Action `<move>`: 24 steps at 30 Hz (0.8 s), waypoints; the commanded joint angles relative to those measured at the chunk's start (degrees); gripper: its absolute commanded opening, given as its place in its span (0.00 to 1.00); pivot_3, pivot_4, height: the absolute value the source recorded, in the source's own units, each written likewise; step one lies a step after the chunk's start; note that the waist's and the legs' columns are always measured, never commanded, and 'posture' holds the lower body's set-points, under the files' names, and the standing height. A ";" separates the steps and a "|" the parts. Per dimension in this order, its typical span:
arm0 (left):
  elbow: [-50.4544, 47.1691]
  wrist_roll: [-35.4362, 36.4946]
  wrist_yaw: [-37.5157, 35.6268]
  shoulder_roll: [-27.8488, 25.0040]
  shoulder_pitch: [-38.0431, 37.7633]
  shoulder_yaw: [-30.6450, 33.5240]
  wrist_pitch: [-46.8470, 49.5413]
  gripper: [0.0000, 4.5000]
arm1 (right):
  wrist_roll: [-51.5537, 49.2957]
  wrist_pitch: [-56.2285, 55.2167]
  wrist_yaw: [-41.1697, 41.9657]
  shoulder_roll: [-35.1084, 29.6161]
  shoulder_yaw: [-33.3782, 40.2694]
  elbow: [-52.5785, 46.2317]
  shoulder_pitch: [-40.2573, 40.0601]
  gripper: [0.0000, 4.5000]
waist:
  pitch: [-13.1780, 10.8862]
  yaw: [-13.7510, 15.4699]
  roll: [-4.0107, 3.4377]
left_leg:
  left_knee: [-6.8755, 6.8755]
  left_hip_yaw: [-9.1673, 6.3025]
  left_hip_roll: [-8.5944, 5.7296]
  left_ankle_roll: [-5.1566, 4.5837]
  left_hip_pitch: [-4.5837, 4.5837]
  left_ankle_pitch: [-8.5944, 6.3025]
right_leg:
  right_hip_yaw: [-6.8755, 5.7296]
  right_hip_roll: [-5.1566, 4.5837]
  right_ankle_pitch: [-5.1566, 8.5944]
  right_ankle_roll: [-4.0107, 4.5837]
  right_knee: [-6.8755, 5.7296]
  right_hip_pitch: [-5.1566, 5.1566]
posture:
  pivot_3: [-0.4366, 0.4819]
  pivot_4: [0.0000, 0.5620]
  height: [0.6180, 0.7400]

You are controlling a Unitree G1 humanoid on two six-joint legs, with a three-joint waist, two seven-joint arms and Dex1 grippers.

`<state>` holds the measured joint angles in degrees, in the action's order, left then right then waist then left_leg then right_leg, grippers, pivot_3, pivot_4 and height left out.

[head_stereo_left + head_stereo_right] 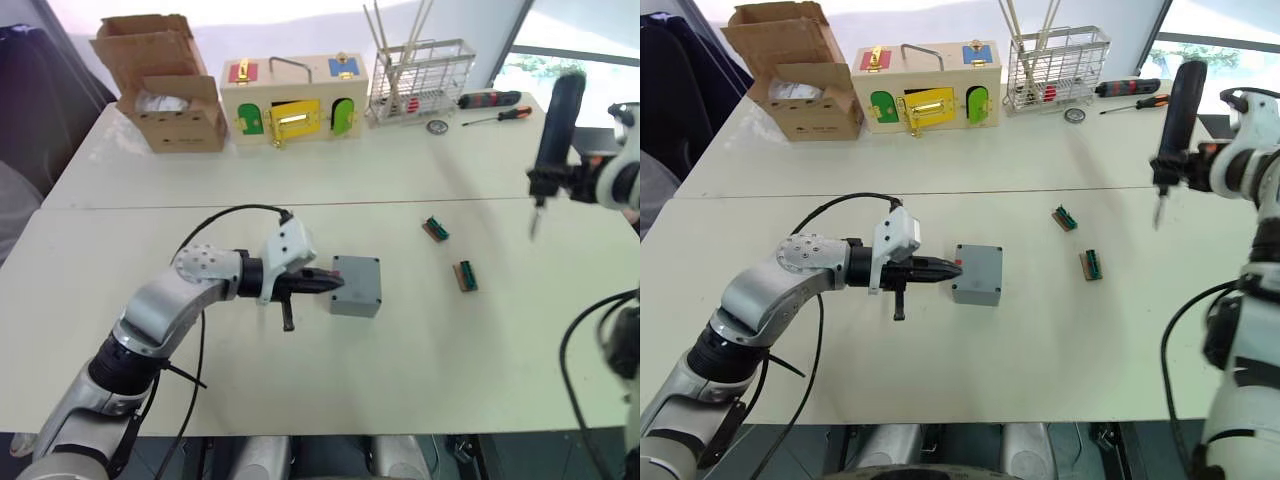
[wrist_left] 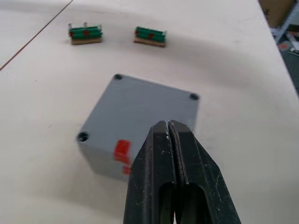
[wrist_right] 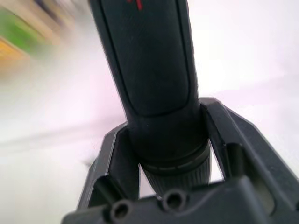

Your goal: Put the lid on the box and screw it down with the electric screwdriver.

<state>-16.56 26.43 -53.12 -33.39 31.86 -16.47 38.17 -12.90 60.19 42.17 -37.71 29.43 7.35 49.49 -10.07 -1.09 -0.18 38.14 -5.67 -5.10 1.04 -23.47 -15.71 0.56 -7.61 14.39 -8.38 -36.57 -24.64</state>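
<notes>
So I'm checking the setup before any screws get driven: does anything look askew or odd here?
Nothing stands out. The lid sits flush and square on the box, the left gripper has its fingers shut above the lid's edge, and the right gripper holds the electric screwdriver upright, bit down, off to the right.

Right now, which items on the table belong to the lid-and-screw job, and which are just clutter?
Job:
- box, with lid already on top
- electric screwdriver, held upright by the right end effector
- left end effector, shut, above the lid's edge

Clutter:
- cardboard carton
- wooden latch box
- wire rack
- manual screwdrivers
- two green connector blocks
</notes>
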 commanded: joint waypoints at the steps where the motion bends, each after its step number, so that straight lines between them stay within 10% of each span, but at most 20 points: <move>1: 0.76 -0.67 -1.95 -0.08 1.68 0.94 -2.02 0.00 | -13.32 -4.08 -4.05 11.64 7.79 -23.88 -3.13 0.39 | 0.01 0.01 -0.01 | -0.04 -0.02 0.06 0.00 0.04 0.00 | 0.01 0.02 0.00 0.00 -0.30 -0.04 | 0.48 0.27 0.95; 9: 4.17 -4.79 -2.28 2.72 3.95 -2.27 -2.83 0.00 | -19.36 -10.44 -9.58 24.46 -2.63 -36.43 -19.74 0.39 | 0.04 1.50 0.03 | 0.21 -0.24 -0.18 -0.04 0.02 0.00 | 0.12 -0.07 0.01 0.00 -0.46 0.08 | 0.48 0.27 0.95; 24: 9.31 -11.52 -3.68 6.72 2.63 -6.89 -8.04 0.00 | -27.00 -14.32 -12.08 20.07 -7.69 -38.65 -29.25 0.39 | 0.04 0.28 0.02 | 0.05 -0.22 -0.07 -0.02 0.09 0.01 | 0.11 0.03 0.02 0.00 -0.48 -0.03 | 0.48 0.27 0.95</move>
<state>-7.81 16.19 -56.33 -26.74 34.86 -22.69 30.94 -37.30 47.56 30.54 -17.11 22.00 -27.19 19.88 -10.03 -0.81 -0.16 38.19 -5.89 -5.17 1.02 -23.38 -15.70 0.67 -7.58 14.41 -8.38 -37.06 -24.67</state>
